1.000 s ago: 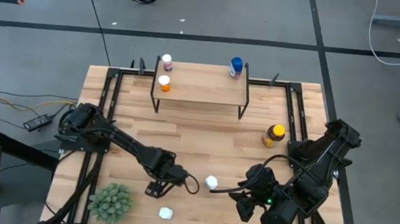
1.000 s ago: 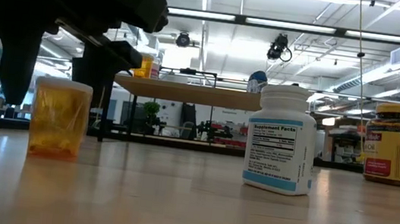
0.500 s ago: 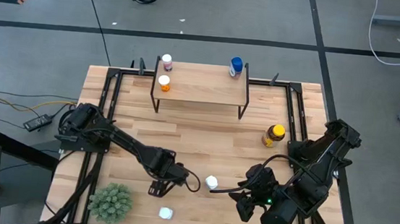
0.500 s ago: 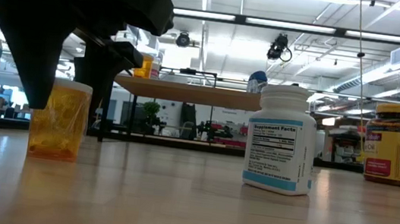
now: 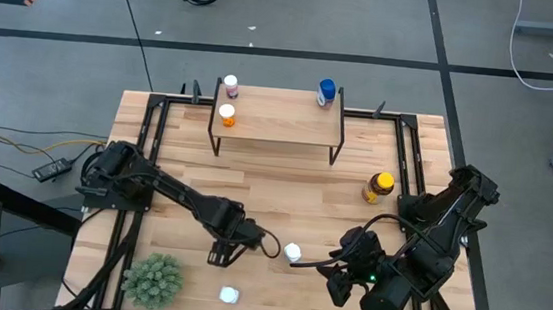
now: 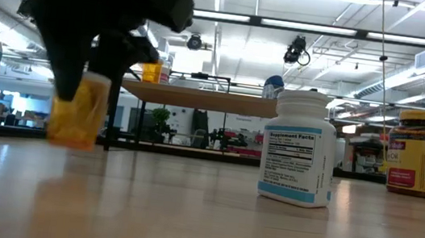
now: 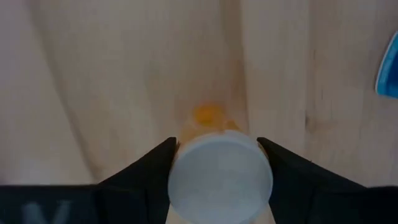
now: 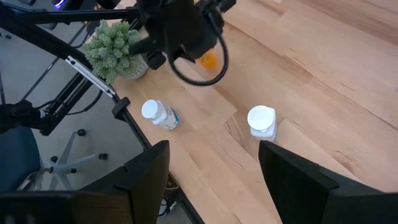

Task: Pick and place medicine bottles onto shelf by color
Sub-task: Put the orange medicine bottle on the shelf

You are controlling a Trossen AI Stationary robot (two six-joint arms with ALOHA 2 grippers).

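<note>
My left gripper [image 7: 217, 163] jaws grip the white-capped translucent orange pill bottle [image 6: 77, 110] near the tabletop's front edge; I'd lift it level toward the raised light-wood shelf [image 5: 280, 116]. Right gripper [image 8: 214, 165] jaws wait open.

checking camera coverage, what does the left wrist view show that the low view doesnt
Only the left wrist view shows the orange bottle's white cap from above, between the left gripper's fingers. Only the low view shows the shelf, the white supplement bottle and the amber yellow-capped bottle. Both show the left gripper shut on the orange bottle above the tabletop.
</note>
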